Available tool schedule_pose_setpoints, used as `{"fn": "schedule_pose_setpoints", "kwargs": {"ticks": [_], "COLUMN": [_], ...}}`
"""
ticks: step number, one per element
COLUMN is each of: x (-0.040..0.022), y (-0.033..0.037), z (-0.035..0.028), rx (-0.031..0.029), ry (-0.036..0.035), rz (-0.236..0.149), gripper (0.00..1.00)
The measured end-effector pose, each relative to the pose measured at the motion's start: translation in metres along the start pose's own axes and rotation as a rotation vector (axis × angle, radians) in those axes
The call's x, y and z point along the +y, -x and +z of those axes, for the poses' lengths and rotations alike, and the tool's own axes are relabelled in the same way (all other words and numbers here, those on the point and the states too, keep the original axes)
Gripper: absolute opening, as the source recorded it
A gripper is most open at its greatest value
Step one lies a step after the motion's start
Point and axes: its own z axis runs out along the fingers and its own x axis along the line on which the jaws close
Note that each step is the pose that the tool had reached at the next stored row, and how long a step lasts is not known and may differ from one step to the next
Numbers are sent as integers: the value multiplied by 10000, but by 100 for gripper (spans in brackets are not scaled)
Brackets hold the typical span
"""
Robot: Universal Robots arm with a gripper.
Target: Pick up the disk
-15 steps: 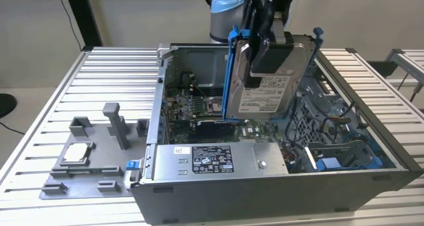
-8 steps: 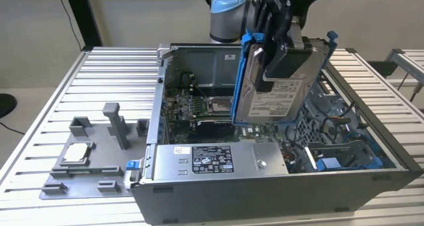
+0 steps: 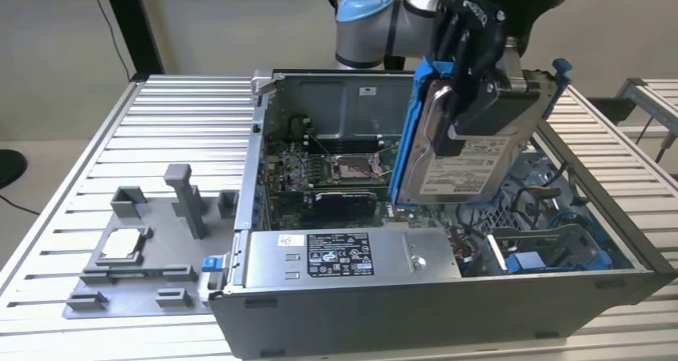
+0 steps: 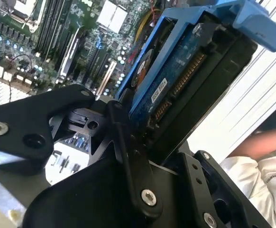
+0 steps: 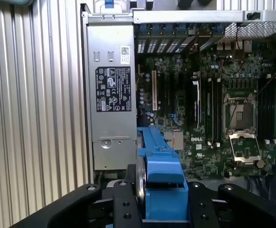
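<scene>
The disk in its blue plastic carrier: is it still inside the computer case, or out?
Out. The gripper holds the silver-grey disk upright, lifted above the open computer case.

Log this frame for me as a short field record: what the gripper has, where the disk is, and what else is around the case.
gripper: gripper shut on the disk
disk: disk in its blue carrier, held on edge, lifted above the open computer case
disk contact: clear of the case floor in the exterior view
power supply: grey power-supply box along the case's near wall
motherboard: motherboard exposed below the disk, CPU socket empty
fixture plate: grey fixture plate at the exterior view's left, a CPU chip on it
surface: slatted metal table
</scene>
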Motion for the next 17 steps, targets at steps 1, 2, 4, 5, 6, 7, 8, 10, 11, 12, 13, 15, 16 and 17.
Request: {"fn": "schedule_pose_setpoints", "kwargs": {"ticks": [1, 2, 4, 5, 6, 7, 8, 10, 11, 12, 13, 15, 16, 17], "x": [-41, -81, -161, -202, -241, -279, -315, -383, -416, -450, -481, -545, -576, -609], "y": [-7, -13, -26, -33, -41, -48, -55, -73, -82, -91, -99, -117, -125, -134], "z": [1, 1, 4, 5, 6, 7, 8, 10, 11, 12, 13, 15, 16, 17], "rx": [0, 1, 1, 1, 1, 1, 1, 0, 1, 1, 0, 1, 2, 1], "ry": [0, 0, 0, 0, 0, 0, 0, 1, 1, 0, 0, 0, 0, 0], "rz": [0, 0, 0, -1, 0, 1, 1, 0, 0, 1, 1, 0, 0, 1], "gripper": [0, 0, 0, 0, 0, 0, 0, 0, 0, 0, 0, 0, 0, 0]}}
